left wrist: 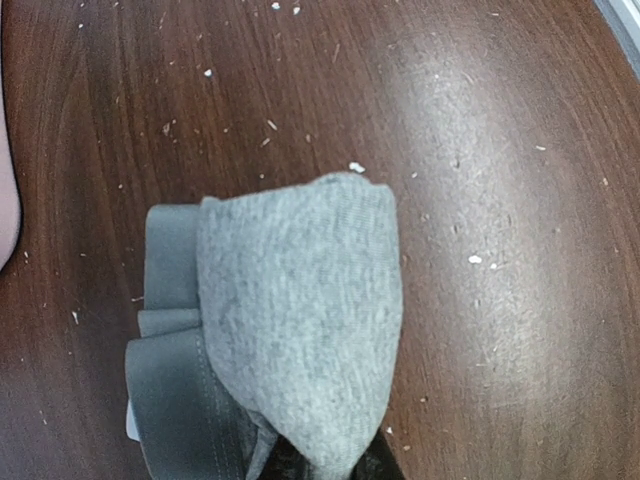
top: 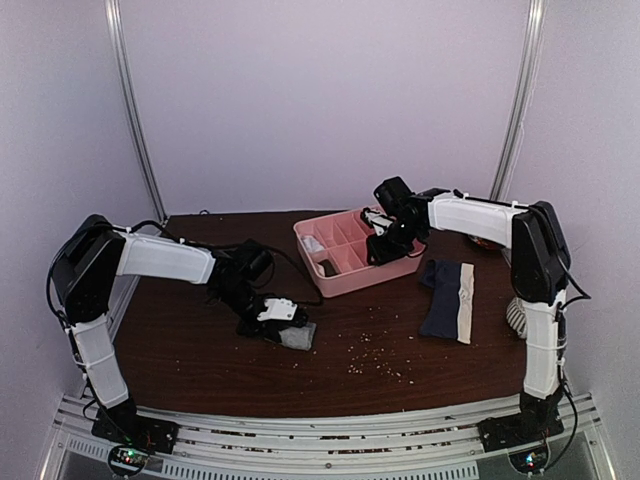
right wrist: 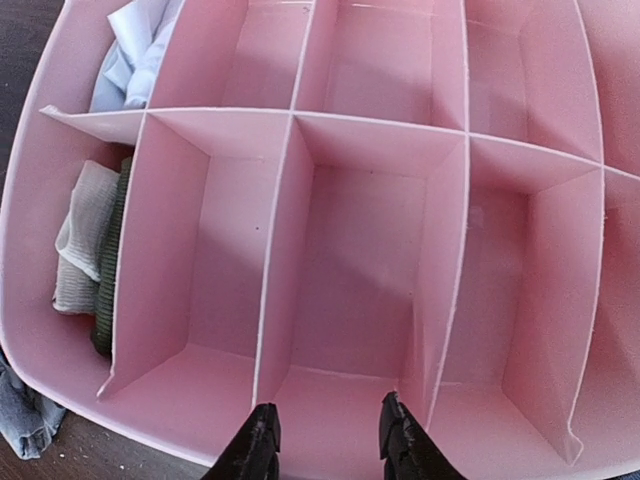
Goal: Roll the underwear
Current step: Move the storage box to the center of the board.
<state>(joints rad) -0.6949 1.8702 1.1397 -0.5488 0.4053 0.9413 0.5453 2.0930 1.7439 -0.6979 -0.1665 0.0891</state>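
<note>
**Q:** Where are the two pairs of underwear?

**A:** The grey briefs (left wrist: 300,320) sit as a folded bundle on the dark wooden table (top: 200,350), in front of the left arm. The navy briefs (top: 443,300) lie flat on the right side of the table, just right of the pink tray (top: 350,283) and apart from it. Their cream waistband (top: 465,302) runs along the right edge.

**Q:** What is the left gripper doing?

**A:** The left gripper (top: 280,322) is low at the table, clamped on the near end of the grey briefs. In the wrist view the cloth runs down into the dark jaws at the bottom edge.

**Q:** And the right gripper?

**A:** The right gripper (right wrist: 330,450) hangs over the tray. Its two black fingers (right wrist: 255,450) stand apart with nothing between them, above a bare middle compartment.

**Q:** Is there anything in the tray?

**A:** Two compartments at one end hold cloth. One has a white cloth (right wrist: 135,45), and the next has a pale piece beside a green cloth (right wrist: 108,260).

**Q:** Anything else?

**A:** Pale crumbs (top: 375,355) are scattered on the table between the two pairs.
</note>
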